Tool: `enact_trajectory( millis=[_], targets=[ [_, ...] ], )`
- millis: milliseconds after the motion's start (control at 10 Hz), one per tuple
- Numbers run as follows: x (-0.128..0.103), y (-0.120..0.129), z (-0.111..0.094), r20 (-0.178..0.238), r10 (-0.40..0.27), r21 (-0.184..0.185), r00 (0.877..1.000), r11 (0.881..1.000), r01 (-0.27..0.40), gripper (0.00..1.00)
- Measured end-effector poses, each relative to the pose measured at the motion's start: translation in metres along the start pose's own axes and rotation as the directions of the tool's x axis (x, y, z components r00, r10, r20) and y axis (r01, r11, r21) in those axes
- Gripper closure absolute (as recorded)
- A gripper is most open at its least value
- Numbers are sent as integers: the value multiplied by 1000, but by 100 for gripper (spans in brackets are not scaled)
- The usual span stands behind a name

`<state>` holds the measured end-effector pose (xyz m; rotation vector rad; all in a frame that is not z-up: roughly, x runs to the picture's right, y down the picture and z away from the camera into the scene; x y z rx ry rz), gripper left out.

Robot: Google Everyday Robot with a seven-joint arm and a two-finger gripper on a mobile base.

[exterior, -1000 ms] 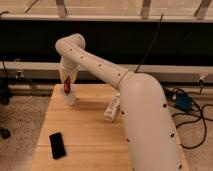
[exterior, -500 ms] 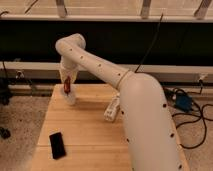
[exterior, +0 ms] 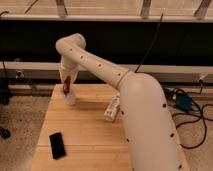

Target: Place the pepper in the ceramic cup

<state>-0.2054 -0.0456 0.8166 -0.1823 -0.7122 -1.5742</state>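
Nearest me, my arm (exterior: 145,120) fills the right of the view, a thick white limb rising from the bottom edge and hiding the right part of the table (exterior: 85,132). The open room is on the left: bare pale wood from the front edge up, with only a black phone (exterior: 57,145) lying flat near the front left corner. Just left of the arm, mid-table, lies a white bottle (exterior: 113,108), slanted and close against it. The table's left edge drops to speckled grey floor (exterior: 20,120); on the right, black cables (exterior: 197,117) trail across the floor. Further back the arm bends over and down to the far left corner, where the gripper (exterior: 66,86) hangs directly over the cup (exterior: 69,96), a small white shape near the back edge. The pepper (exterior: 65,84), a slim dark red sliver, stands upright, released in the cup between the gripper's open fingers. Behind the table runs a pale rail (exterior: 30,66) and a dark wall.
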Motion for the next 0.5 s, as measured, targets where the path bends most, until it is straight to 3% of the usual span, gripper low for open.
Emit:
enact_trajectory(
  millis=[300, 500],
  targets=[
    [0, 0, 1, 3, -5, -2, 1000, 1000, 5, 50],
    [0, 1, -1, 1, -6, -1, 1000, 1000, 6, 34]
  ],
)
